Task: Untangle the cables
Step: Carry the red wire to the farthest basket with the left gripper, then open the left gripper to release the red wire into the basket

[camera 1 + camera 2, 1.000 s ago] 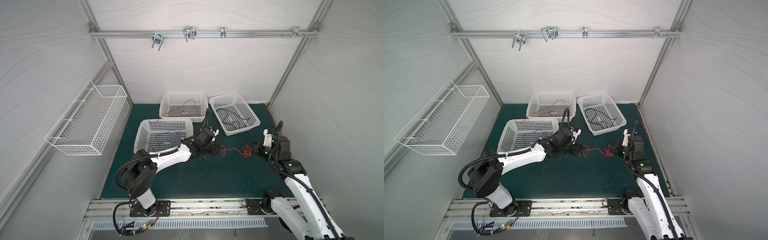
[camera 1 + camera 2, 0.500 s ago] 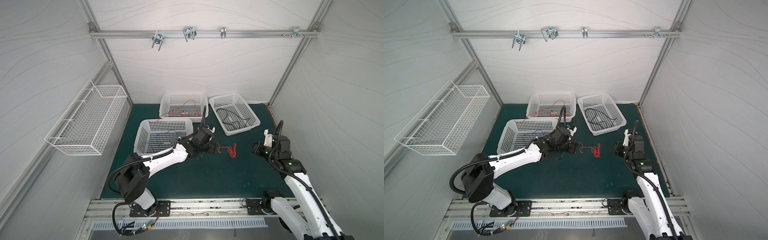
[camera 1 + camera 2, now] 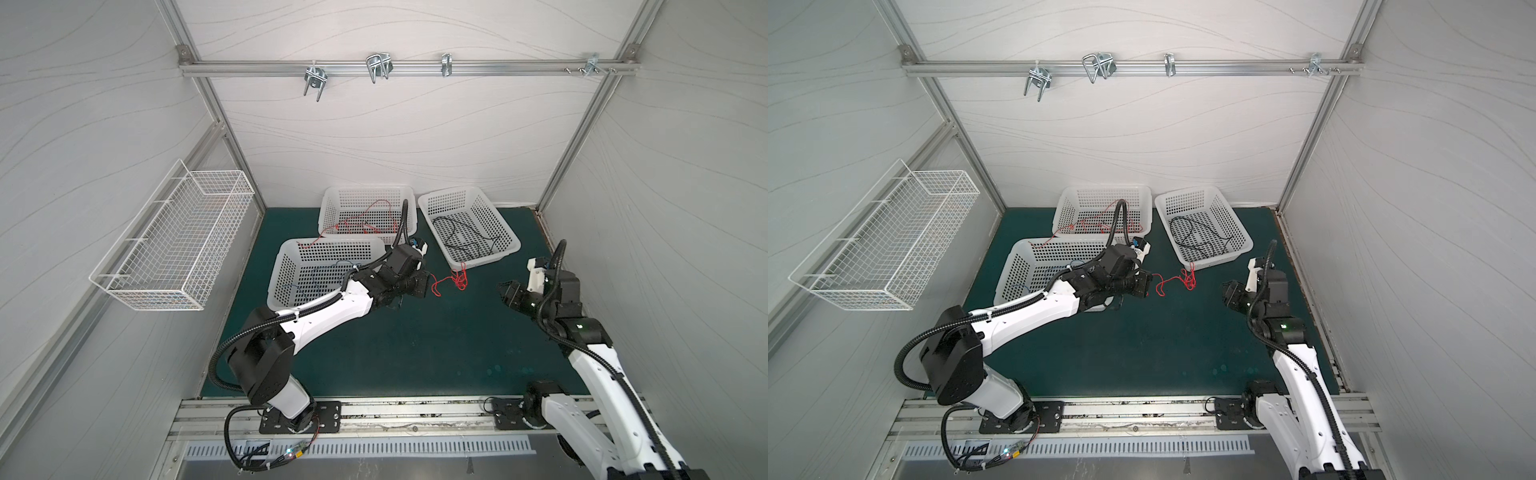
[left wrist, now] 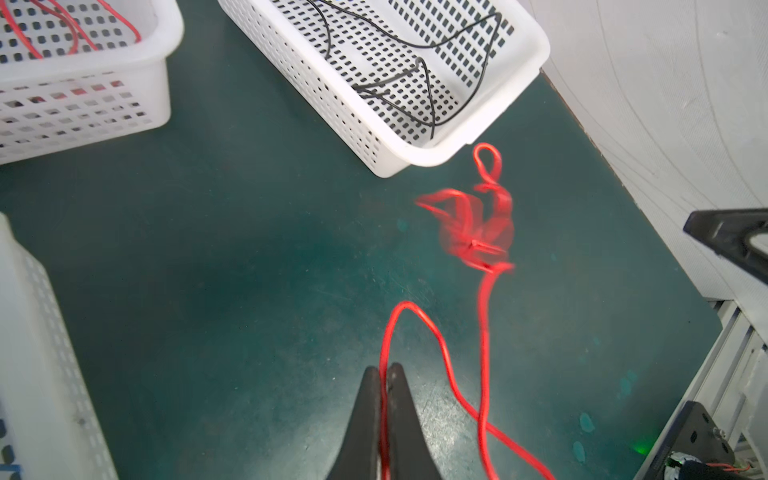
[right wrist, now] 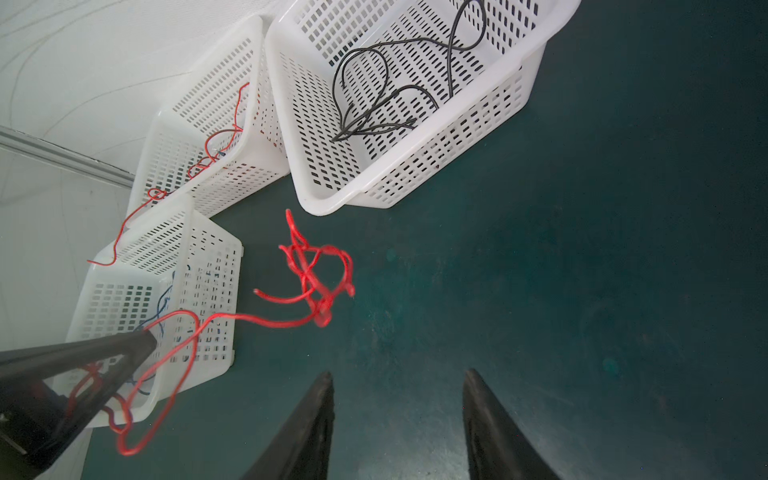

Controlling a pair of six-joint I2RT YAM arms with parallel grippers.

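- Two robot arms.
- Two grippers, one per arm.
- Three white plastic baskets.
- One wire basket.
- Four metal hooks.
- One green mat.
- One red cable outside the baskets.
- Red cables tangled in one basket: number unclear.
- Black cables in another: number unclear.
- Blue cables in the third: number unclear.

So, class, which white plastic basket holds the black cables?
The angled right-hand basket: black cables lie inside. The back basket holds red cables, the near-left basket blue cables.
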